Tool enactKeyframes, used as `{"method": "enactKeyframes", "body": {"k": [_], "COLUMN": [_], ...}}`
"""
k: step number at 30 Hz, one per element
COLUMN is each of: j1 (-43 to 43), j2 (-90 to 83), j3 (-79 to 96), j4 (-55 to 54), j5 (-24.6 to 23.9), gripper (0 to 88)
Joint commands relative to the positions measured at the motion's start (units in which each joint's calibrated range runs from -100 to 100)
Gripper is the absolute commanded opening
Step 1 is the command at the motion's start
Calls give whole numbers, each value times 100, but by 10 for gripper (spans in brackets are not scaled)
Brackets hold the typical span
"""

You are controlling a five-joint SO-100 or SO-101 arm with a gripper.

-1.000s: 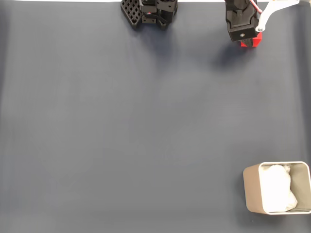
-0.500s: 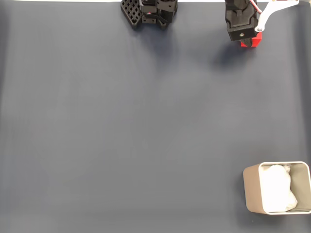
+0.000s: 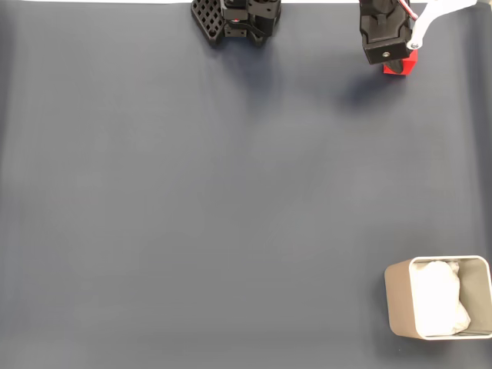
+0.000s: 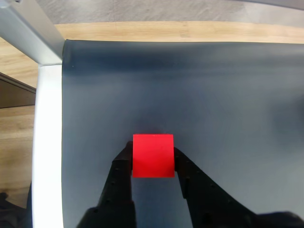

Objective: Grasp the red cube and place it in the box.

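Dark mat (image 3: 192,192): gripper (image 4: 153,154) clamps red cube (image 4: 153,156), unlabelled

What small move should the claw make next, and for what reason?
Probably lift straight up. In the wrist view the claw has a finger pressed on each side of the red cube, which seems gripped. In the fixed view the box sits far off, in the lower right corner of the dark mat.

Matt red cube (image 4: 152,155), matt black plastic pincer (image 4: 153,159), smooth dark mat (image 3: 231,192).
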Motion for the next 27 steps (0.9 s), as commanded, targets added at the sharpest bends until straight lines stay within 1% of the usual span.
{"method": "enactKeyframes", "body": {"k": [1, 4, 8, 27], "j1": [4, 4, 4, 26], "j2": [-16, -16, -16, -50], "j3": [-359, -359, -386, -578], "j4": [-19, -11, -3, 161], "j5": [-34, -39, -49, -127], "gripper": [43, 20, 12, 1]}}
